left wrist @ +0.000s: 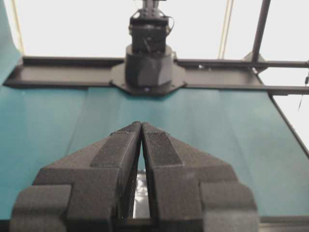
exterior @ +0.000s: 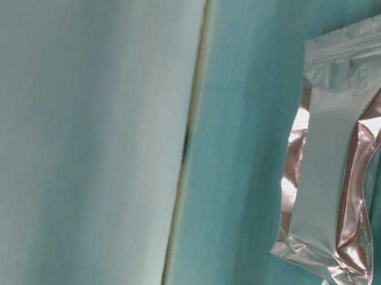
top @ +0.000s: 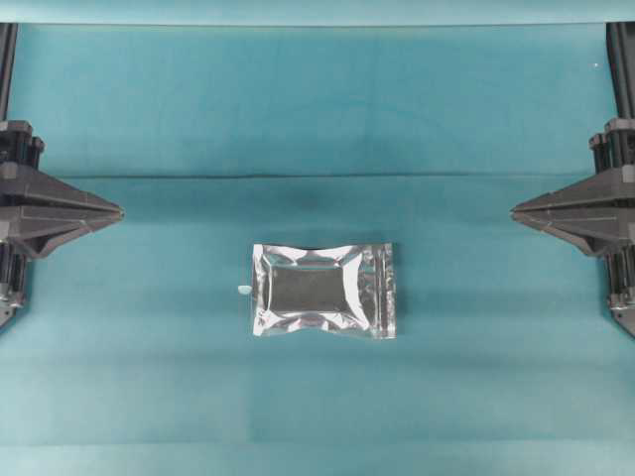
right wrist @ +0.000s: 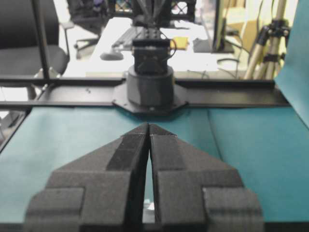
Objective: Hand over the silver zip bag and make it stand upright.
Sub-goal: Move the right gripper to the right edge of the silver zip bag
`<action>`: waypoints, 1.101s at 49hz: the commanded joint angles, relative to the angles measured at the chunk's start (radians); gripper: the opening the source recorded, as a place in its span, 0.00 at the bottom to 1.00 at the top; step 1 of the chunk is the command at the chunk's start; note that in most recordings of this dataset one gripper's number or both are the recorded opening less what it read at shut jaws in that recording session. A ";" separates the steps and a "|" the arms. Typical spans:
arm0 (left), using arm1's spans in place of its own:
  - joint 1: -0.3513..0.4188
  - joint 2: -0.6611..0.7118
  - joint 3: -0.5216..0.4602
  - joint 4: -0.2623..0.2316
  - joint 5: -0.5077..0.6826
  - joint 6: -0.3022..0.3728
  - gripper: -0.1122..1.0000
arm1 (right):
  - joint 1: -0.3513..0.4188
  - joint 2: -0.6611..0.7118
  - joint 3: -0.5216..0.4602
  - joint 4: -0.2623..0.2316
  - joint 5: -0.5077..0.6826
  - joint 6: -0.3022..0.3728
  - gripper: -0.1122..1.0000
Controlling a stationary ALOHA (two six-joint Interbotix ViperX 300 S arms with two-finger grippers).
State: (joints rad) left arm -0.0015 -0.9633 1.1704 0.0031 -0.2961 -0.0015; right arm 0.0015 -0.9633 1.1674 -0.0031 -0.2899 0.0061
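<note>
Silver zip bag (top: 323, 291) lies flat in the middle of the teal counter (top: 298, 119), its zip strip toward the right side in the overhead view, with a tiny white scrap (top: 244, 289) just beside its left edge. Nothing of the task looks done yet: no grasp, no handover, no standing up. The left gripper (top: 117, 211) and the right gripper (top: 516, 210) wait at opposite edges, well apart from the bag, jaws pressed together and holding nothing. All steps remain.

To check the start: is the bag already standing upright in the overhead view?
No, the bag lies flat on the table.
</note>
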 commanded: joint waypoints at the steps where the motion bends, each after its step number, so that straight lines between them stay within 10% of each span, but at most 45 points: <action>1: -0.005 0.034 -0.028 0.012 0.023 -0.006 0.23 | 0.002 0.011 -0.021 0.011 -0.008 0.015 0.24; 10: -0.012 0.078 -0.080 0.014 0.150 -0.006 0.06 | -0.011 0.054 -0.034 0.198 0.087 0.140 0.14; 26: -0.014 0.143 -0.144 0.014 0.325 0.006 0.05 | -0.017 0.204 -0.037 0.393 0.155 0.442 0.13; 45: -0.015 0.252 -0.183 0.014 0.341 -0.020 0.05 | 0.003 0.528 -0.121 0.407 0.195 0.704 0.20; 54: -0.018 0.255 -0.186 0.014 0.348 -0.023 0.05 | 0.003 0.667 -0.166 0.413 0.193 0.764 0.44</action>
State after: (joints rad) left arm -0.0153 -0.7072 1.0094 0.0153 0.0552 -0.0230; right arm 0.0015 -0.3405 1.0293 0.4019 -0.0905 0.7440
